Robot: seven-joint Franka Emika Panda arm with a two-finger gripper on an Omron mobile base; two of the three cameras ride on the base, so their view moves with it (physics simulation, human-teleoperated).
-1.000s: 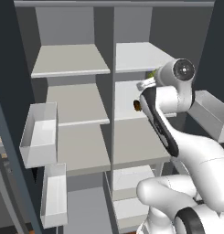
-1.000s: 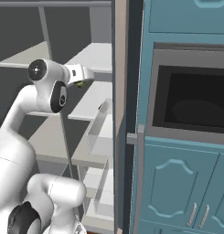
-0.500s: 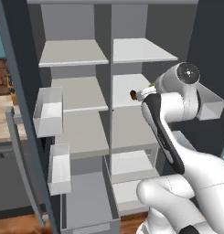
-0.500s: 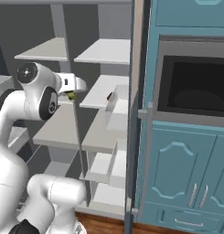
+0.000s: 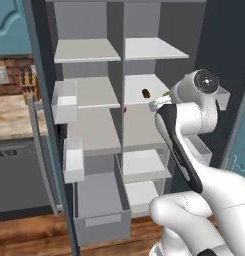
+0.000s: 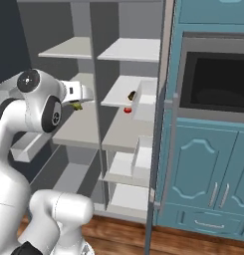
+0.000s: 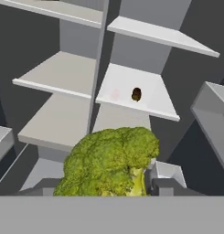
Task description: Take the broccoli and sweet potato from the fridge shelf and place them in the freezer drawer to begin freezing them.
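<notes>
The broccoli (image 7: 111, 162), a lumpy green clump, sits close in front of the hand camera and hides the fingertips. My gripper (image 6: 76, 102) is shut on it, held out in front of the open fridge, clear of the shelves. The broccoli (image 6: 77, 106) shows as a small green bit under the hand. The sweet potato (image 7: 136, 94), a dark brown lump, lies on the right-hand middle fridge shelf (image 5: 144, 85), also seen as sweet potato (image 5: 145, 93) (image 6: 131, 94). The freezer drawer (image 5: 101, 220), a deep grey box, stands pulled out at the bottom left.
Pale door bins (image 5: 64, 100) hang on the open left door. White drawers (image 5: 141, 165) sit below the right shelves. A small red thing (image 6: 127, 110) is under the sweet potato's shelf. Teal cabinets with an oven (image 6: 213, 84) stand right of the fridge.
The whole picture has shifted: the base has backed off and turned, so the fridge looks farther away and the drawer comes into view. The hand keeps the broccoli, now away from the shelf.
</notes>
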